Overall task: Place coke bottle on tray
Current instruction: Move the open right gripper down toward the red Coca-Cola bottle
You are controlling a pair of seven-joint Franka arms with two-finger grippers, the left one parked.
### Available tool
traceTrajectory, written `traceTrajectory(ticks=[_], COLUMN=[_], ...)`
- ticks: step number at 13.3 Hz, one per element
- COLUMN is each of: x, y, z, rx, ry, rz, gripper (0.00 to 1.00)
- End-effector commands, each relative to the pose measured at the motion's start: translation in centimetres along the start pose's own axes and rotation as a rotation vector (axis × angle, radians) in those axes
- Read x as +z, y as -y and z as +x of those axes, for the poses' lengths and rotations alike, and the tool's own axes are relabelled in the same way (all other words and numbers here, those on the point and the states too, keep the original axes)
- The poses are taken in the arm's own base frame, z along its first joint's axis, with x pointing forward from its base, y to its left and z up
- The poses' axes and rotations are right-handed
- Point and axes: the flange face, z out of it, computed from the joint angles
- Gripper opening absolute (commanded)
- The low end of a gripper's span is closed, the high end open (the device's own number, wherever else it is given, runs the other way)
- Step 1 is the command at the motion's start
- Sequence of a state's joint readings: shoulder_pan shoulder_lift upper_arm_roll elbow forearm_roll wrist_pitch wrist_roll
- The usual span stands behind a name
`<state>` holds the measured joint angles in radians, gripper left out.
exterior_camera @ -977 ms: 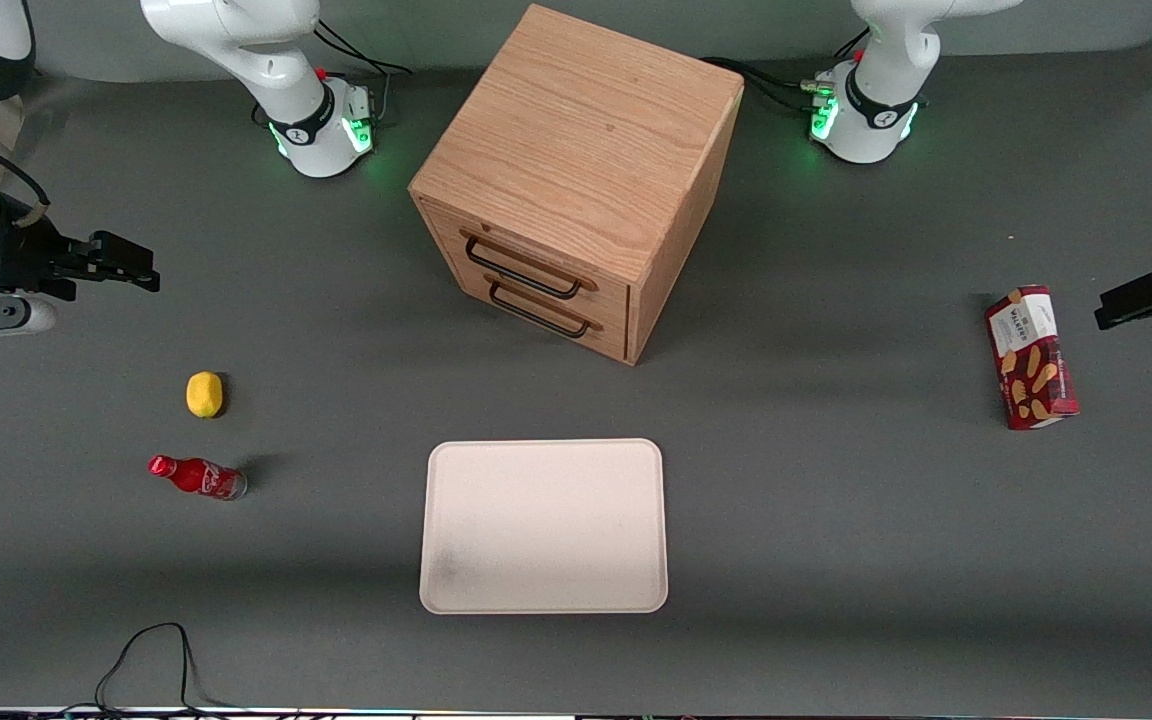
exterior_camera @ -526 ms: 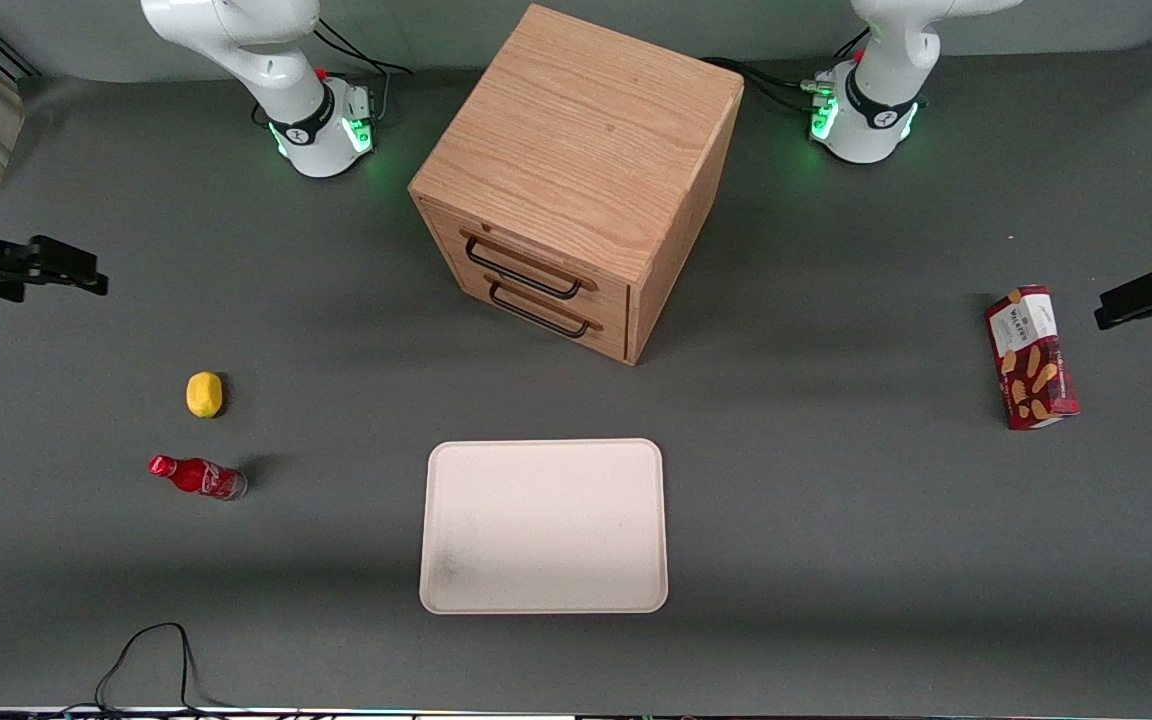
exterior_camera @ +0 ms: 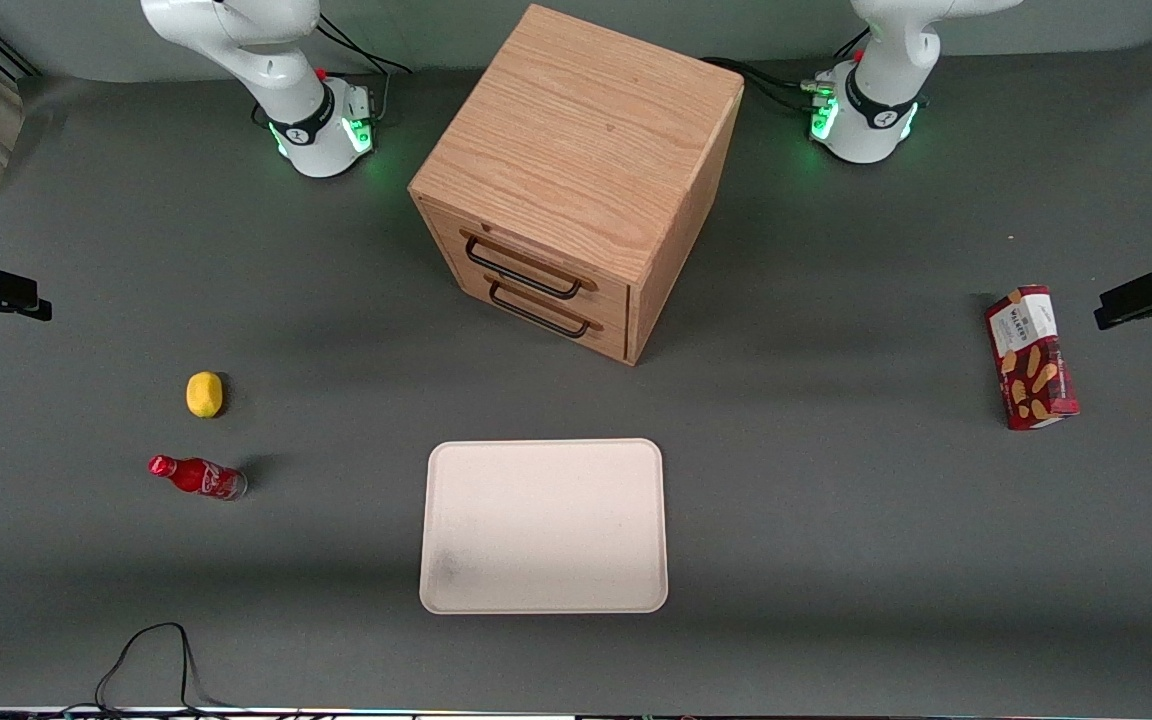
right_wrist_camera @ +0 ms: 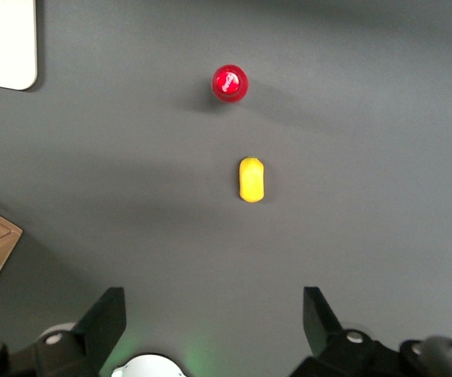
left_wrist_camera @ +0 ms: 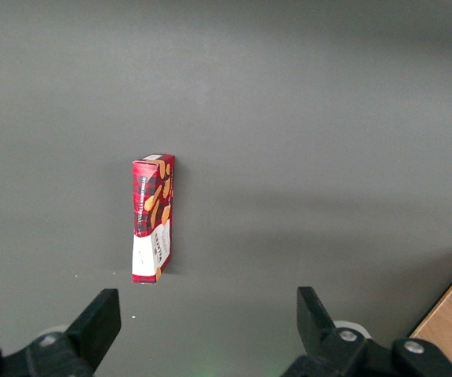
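Note:
The coke bottle is small and red with a red cap. It stands on the grey table toward the working arm's end, and the right wrist view shows its cap from above. The cream-white tray lies flat and bare near the front camera, and one of its corners shows in the wrist view. My right gripper hangs at the edge of the front view, farther from the camera than the bottle and well apart from it. In the wrist view the gripper is open with nothing between its fingers.
A yellow lemon lies between the gripper and the bottle. A wooden drawer cabinet stands mid-table, farther from the camera than the tray. A red biscuit box lies toward the parked arm's end. A black cable loops at the front edge.
My right gripper has drawn back toward the working arm's end of the table and now shows only partly in the front view. Bottle, lemon and tray have not moved.

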<state>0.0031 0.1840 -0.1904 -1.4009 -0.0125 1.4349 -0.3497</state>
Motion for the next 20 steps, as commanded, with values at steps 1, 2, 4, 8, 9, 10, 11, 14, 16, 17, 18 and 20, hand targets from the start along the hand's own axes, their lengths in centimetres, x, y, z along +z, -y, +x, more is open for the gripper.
traceTrajectory(ticks=[1,2,4,8,9,10,11,14,16,17,18,20], x=[-0.9,-1.4,-0.7,5.4,7.3,8.7,10.5,15.7,18.6,19.8,21.0,22.6], y=[-0.8,-1.2,-1.3,-2.0,-2.3,-2.4,-2.4,-1.2,-0.9,-0.4,-0.1,0.3], z=[0.7,1.1,1.6,6.1,7.0,7.5,8.2,10.6,11.4,11.6,11.7,11.6], rx=[-0.023,-0.019,-0.011,-0.017,-0.016,-0.014,-0.012,0.011,0.013,0.015,0.019,0.017], ry=[-0.004,-0.017,-0.006,-0.008,-0.019,-0.033,-0.051,-0.108,-0.132,-0.152,-0.168,-0.176], rz=[-0.021,-0.028,-0.024,-0.027,-0.026,-0.021,-0.009,0.005,-0.004,-0.003,0.002,0.001], gripper=[1.00,1.00,1.00,0.99,0.99,0.99,1.00,1.00,1.00,1.00,1.00,1.00])
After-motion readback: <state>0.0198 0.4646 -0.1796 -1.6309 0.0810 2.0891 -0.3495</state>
